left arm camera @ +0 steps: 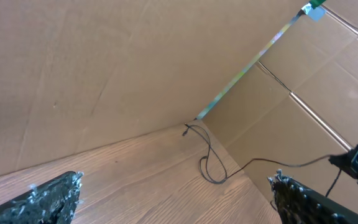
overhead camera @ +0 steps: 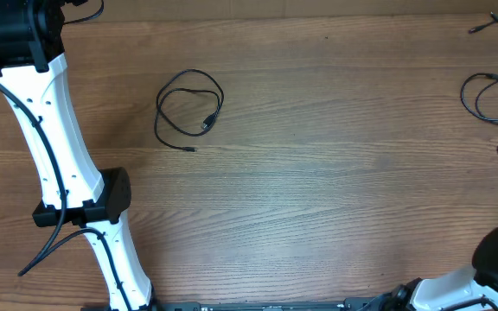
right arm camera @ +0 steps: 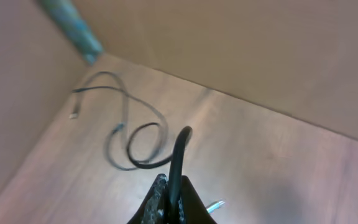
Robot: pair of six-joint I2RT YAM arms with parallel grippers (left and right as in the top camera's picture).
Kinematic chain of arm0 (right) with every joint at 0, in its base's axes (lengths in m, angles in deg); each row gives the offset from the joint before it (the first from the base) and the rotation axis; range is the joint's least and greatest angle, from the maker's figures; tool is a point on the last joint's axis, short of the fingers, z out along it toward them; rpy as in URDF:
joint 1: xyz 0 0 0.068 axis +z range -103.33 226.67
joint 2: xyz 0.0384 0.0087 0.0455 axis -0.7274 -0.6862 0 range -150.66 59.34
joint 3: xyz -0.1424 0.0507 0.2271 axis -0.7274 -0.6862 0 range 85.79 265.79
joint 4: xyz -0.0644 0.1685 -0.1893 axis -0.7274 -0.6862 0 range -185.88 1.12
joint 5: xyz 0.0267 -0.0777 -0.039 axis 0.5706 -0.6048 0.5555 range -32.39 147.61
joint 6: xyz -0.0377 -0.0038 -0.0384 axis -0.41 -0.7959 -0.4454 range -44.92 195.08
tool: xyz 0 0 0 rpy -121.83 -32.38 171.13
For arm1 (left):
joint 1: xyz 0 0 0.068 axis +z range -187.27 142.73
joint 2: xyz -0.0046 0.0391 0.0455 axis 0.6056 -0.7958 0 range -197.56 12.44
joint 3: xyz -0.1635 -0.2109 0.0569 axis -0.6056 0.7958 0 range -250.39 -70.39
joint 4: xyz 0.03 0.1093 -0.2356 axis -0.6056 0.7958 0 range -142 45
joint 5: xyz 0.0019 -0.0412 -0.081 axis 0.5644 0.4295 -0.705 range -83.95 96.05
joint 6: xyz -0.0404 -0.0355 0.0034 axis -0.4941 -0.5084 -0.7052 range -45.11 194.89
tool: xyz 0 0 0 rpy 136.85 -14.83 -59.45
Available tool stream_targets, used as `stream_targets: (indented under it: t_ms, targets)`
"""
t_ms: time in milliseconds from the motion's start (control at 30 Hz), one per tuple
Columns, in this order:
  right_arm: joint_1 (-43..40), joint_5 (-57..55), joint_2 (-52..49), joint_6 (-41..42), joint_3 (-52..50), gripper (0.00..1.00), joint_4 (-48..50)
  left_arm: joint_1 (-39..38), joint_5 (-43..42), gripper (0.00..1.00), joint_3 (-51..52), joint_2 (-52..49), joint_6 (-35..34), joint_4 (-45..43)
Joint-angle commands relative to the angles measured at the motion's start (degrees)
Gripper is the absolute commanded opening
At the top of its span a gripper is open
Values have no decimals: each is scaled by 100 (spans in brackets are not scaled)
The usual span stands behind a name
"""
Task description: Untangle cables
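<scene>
Left gripper (left arm camera: 174,182): fingers spread wide. A thin cable (left arm camera: 202,163) lies ahead of it, by the cardboard wall (left arm camera: 104,62).
Right gripper (right arm camera: 169,190): view blurred, fingers pinched on a black strand (right arm camera: 180,152). Loose cables (right arm camera: 143,165) lie beyond.
Overhead: looped cable (overhead camera: 207,121) on the wooden table (overhead camera: 318,199), left of centre.

A wide table (overhead camera: 318,199) of light brown wood fills the overhead view, its grain running side to side. Plain brown cardboard walls (left arm camera: 73,74) stand on the table, and two of them meet in a corner. A strip of shiny, greenish tape (left arm camera: 247,65) runs up that corner seam to a small green tab (left arm camera: 316,11) at the top. One wall panel shows straight fold lines. In the right wrist view the tape appears as a blurred teal band at upper left.
</scene>
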Motion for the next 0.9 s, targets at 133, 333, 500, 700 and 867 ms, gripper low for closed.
stream_targets:
  t_ms: [133, 333, 500, 700, 867]
  targets:
    - [-544, 577, 129, -260, 15, 4, -597, -17, 35, 100, -39, 162, -127, -17]
    - [-59, 2448, 667, -929, 15, 4, -313, -17, 39, 100, -39, 162, -144, -173]
    - [431, 3257, 1298, -1368, 15, 4, -63, -17, 35, 100, -39, 162, -144, -264]
    - [577, 1952, 2400, -1075, 17, 4, 28, -17, 37, 100, -39, 162, -142, -269]
    - [577, -684, 2671, -439, 17, 4, -531, -17, 37, 99, -39, 162, -142, -315]
